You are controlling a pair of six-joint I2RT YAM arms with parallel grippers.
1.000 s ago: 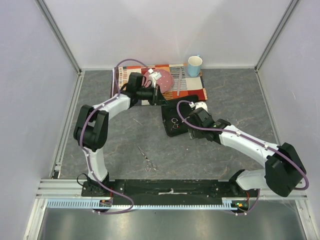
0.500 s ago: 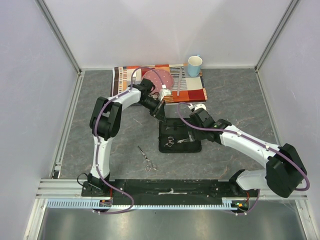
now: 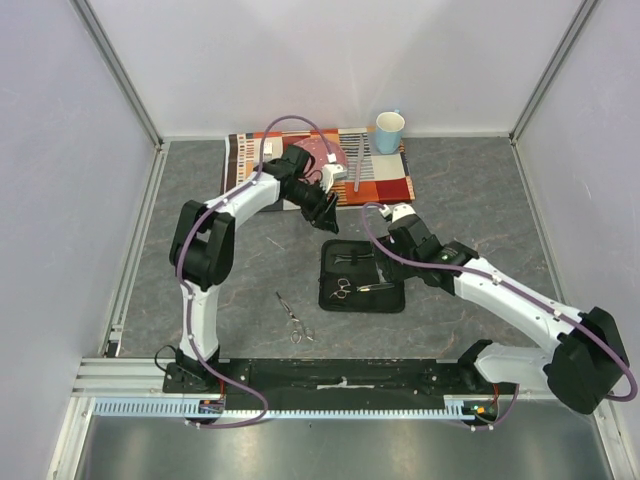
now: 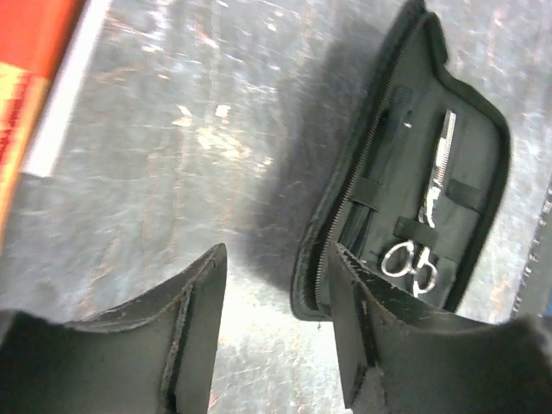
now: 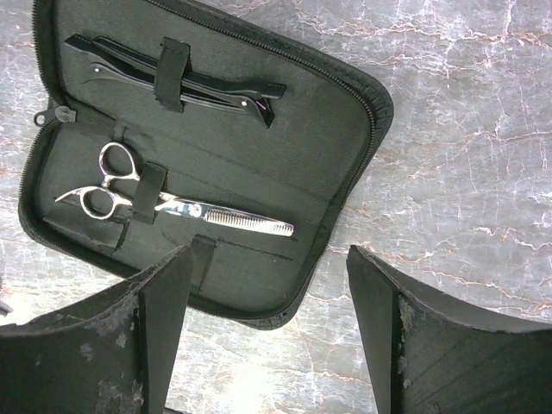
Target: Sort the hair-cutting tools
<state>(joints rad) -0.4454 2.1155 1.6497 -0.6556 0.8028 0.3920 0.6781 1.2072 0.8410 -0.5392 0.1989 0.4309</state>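
A pair of thin silver thinning scissors with ring handles [image 5: 198, 211] lies flat in an open black zip case [image 5: 319, 147], blades closed, with an elastic strap across it just by the rings. Beside it, a slim black hair clip [image 5: 185, 79] sits under another strap. A second pair of silver scissors [image 3: 295, 320] lies loose on the grey table [image 3: 450, 200], apart from the case, rings towards the near edge.

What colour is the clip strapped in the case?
The hair clip is black, clearest in the right wrist view.

Case [image 5: 336, 121]: matt black cloth with cloth straps, metal zip teeth along the rim. Scissors [image 5: 233, 218]: polished silver metal, glossy. Clip [image 5: 228, 84]: smooth black plastic, slight sheen. Table [image 5: 466, 172]: grey marbled surface, smooth, faintly reflective.
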